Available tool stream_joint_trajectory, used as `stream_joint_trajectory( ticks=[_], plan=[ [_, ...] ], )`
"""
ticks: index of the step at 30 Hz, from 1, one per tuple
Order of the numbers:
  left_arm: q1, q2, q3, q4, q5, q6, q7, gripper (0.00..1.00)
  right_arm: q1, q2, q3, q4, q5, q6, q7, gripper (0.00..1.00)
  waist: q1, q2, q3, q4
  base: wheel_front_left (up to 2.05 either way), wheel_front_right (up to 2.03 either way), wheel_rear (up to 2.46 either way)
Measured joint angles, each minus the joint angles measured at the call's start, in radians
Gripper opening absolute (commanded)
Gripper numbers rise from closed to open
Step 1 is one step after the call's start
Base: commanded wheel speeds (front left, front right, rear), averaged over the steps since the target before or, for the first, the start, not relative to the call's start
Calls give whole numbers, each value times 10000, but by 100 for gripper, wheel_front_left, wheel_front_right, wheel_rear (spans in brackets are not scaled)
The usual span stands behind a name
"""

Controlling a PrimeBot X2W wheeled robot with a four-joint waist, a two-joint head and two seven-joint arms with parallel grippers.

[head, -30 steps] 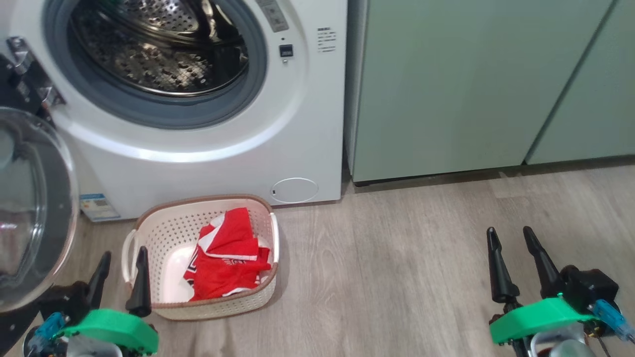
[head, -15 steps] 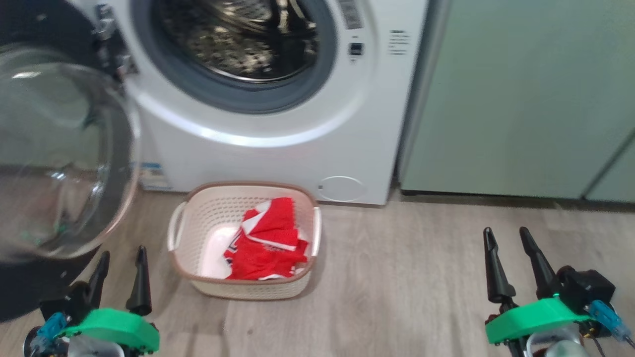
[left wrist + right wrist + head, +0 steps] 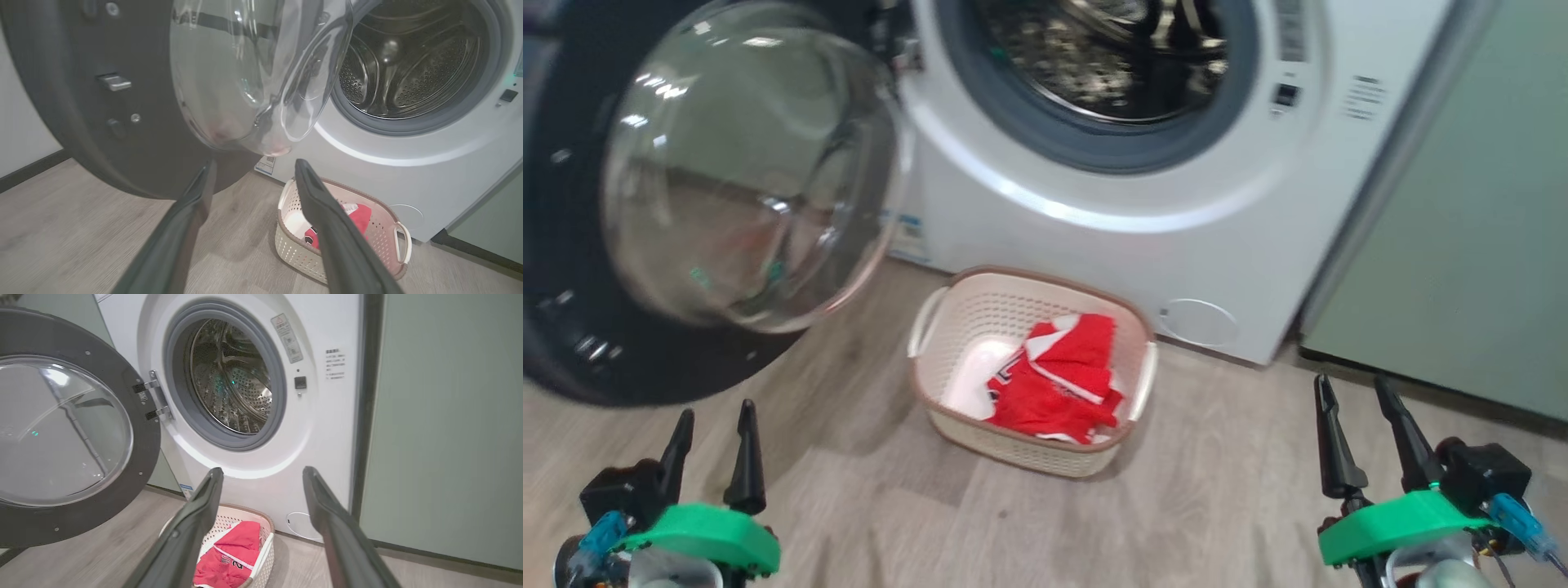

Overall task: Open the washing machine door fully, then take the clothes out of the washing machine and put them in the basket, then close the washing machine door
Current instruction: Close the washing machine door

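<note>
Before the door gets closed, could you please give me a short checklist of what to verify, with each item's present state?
1. Clothes out of the machine: the red clothes lie inside the basket. Ok.
2. Drum emptied: the part of the drum on view is bare steel. Ok.
3. Door free to swing: the washing machine door stands wide open with nothing touching it. Ok.
4. Left claw open and empty. Ok.
5. Right claw open and empty. Ok.
6. Basket clear of the door's sweep: it stands on the floor right before the washing machine. Cannot tell.
</note>
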Motion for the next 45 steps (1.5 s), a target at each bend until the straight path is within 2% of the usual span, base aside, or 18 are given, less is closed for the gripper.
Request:
stream_joint_trajectory(
  ticks=[12, 27, 28, 29, 30, 31, 32, 36, 39, 40, 45],
  plan=[
    [-116, -59, 259, 82, 86, 0, 0, 100, -31, 15, 163, 8, 0, 0, 0, 100, 0, 0, -2, 1625, 0, 0, 0],
    [-96, -385, 1018, -324, 21, 0, 0, 100, -458, -15, 585, 188, 90, 0, 0, 100, 0, 0, 139, 1802, 0, 0, 0],
    [-96, -405, 1103, -324, -113, 0, 0, 84, -457, -15, 585, 188, 92, 0, 0, 100, 0, 0, 135, 1798, 0, 0, 0],
    [-96, -428, 1223, -316, -276, 0, 0, 60, -456, -15, 581, 188, 104, 0, 0, 100, 0, 0, 127, 1791, 0, 0, 0],
    [-98, -456, 1356, -276, -499, 0, 0, 44, -451, -15, 562, 188, 104, 0, 0, 100, 0, 0, 118, 1782, 0, 0, 0],
    [-101, -487, 1509, -182, -828, 0, 0, 15, -441, -15, 529, 186, 104, 0, 0, 100, 0, 0, 109, 1775, 0, 0, 0],
    [-105, -508, 1666, -44, -1225, 2, 0, 0, -431, -15, 495, 184, 104, 0, 0, 100, 0, 0, 99, 1767, 0, 0, 0],
    [-275, -374, 2151, 629, -3181, 2, 88, 0, -400, -13, 295, 171, 102, 0, 0, 100, 0, 0, 66, 1742, 0, 0, 0],
    [-867, 8, 2780, 1037, -4798, 4, 658, 0, -348, -10, 236, 123, 100, 0, 0, 100, 0, 0, 57, 1695, 0, 0, 0],
    [-867, 8, 2780, 1037, -4798, 4, 658, 0, -348, -10, 236, 123, 100, 0, 0, 100, 0, 0, 57, 1695, 0, 0, 0],
    [-2474, 1051, 4090, 1948, -6767, 157, 2104, 0, -212, 2, 232, 121, 100, 0, 0, 100, 0, 0, 164, 1388, 0, 0, 0]
  ],
)
